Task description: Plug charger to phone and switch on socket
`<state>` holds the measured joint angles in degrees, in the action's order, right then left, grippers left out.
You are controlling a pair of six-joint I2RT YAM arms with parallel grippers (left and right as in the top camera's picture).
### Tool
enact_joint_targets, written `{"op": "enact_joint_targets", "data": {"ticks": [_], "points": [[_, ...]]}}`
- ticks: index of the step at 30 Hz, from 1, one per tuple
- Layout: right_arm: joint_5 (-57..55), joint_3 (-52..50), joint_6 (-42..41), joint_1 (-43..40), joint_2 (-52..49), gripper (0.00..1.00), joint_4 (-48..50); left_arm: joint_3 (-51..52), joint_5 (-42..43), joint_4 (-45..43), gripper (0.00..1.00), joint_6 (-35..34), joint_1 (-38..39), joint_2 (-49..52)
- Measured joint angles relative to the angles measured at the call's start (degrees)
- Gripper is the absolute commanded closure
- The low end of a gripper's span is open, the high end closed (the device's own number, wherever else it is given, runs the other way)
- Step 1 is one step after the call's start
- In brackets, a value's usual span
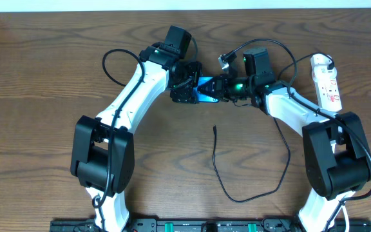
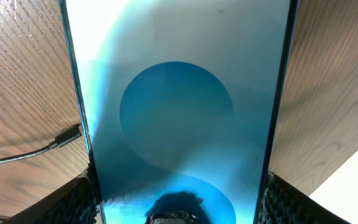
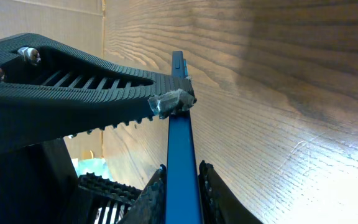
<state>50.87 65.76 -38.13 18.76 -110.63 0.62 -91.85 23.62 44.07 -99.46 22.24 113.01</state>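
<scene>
Left gripper [image 1: 187,85] is clamped on the phone [image 1: 205,89] across its long edges. Its wrist view is about half blue screen, with ribbed pads [image 2: 73,202] at both sides. Right gripper [image 1: 227,89] meets it from the other end, fingers pinched on the phone's two faces, which show edge-on in its wrist view. So both hold the one phone, mid-desk between the two wrists. It looks raised off the desk [image 1: 44,77] rather than lying flat.

Charger [image 1: 219,167] is untouched: the cable loops on the desk in front of the arms, small tip [image 1: 215,129] free, well apart from the phone. Socket [image 1: 327,80] sits at the far right, beside the right arm. Can't tell the switch state or whether the black plug is seated.

My read: this is phone positioning or handover, plugging not started. Next move needs one gripper to let go and fetch the tip while the other holds the phone steady, port end exposed. Can't see which end has the port.
</scene>
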Motion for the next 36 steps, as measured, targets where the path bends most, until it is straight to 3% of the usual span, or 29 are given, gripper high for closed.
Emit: {"op": "enact_joint_targets", "data": {"ticks": [4, 8, 12, 14, 30, 36], "points": [[-0.1, 0.0, 0.2, 0.0, 0.0, 0.98, 0.0, 0.0, 0.0, 0.0, 0.93, 0.0, 0.0, 0.0], [-0.2, 0.0, 0.4, 0.0, 0.0, 0.99, 0.0, 0.0, 0.0, 0.0, 0.89, 0.0, 0.0, 0.0], [-0.2, 0.0, 0.4, 0.0, 0.0, 0.99, 0.0, 0.0, 0.0, 0.0, 0.36, 0.0, 0.0, 0.0], [-0.1, 0.0, 0.4, -0.1, 0.0, 0.99, 0.0, 0.0, 0.0, 0.0, 0.23, 0.0, 0.0, 0.0], [2.0, 0.0, 0.6, -9.4, 0.0, 0.99, -0.6, 0.0, 0.2, -2.8, 0.00, 3.0, 0.3, -2.1], [2.5, 0.0, -2.7, -12.3, 0.0, 0.99, -0.4, 0.0, 0.2, -6.1, 0.02, 8.0, 0.3, -5.4]]}}
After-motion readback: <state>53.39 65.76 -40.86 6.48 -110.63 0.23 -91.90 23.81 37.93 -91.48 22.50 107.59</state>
